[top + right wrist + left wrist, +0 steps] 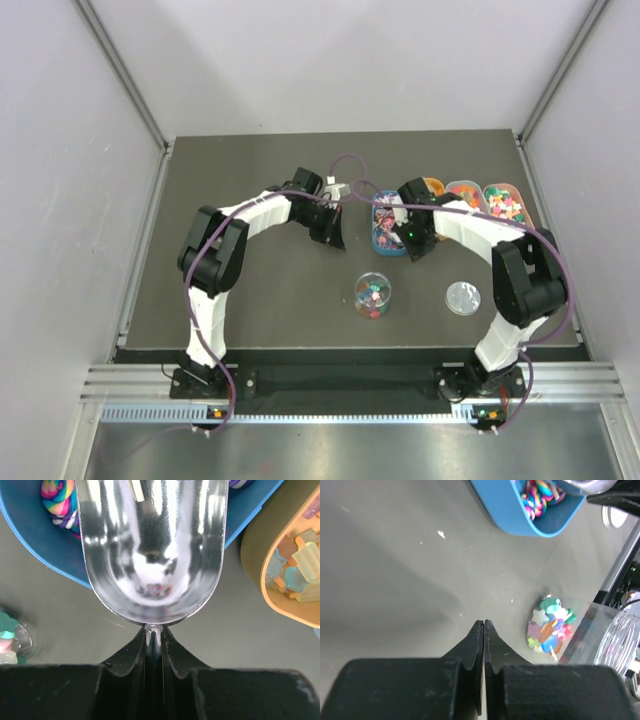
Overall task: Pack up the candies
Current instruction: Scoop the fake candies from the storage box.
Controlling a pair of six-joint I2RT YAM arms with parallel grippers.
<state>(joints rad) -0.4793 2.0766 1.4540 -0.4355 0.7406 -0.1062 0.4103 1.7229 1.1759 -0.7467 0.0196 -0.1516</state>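
Observation:
Candies fill a blue oval tray [385,232] and three trays [505,200] at the back right. More candies [373,294] sit in a clear round cup [373,310] mid-table. My right gripper [408,232] is shut on the handle of a metal scoop [152,545]. The scoop's bowl holds a candy with a pale stick and hangs over the blue tray [45,545], next to swirl candies [55,500]. My left gripper [332,228] is shut and empty, just left of the blue tray. In the left wrist view its fingertips [484,623] hover over bare table, with the cup's candies [551,629] to the right.
A clear round lid [462,297] lies flat right of the cup. An orange tray [295,585] with pale popsicle-shaped candies lies right of the scoop. Grey walls enclose the dark table [260,290] on three sides.

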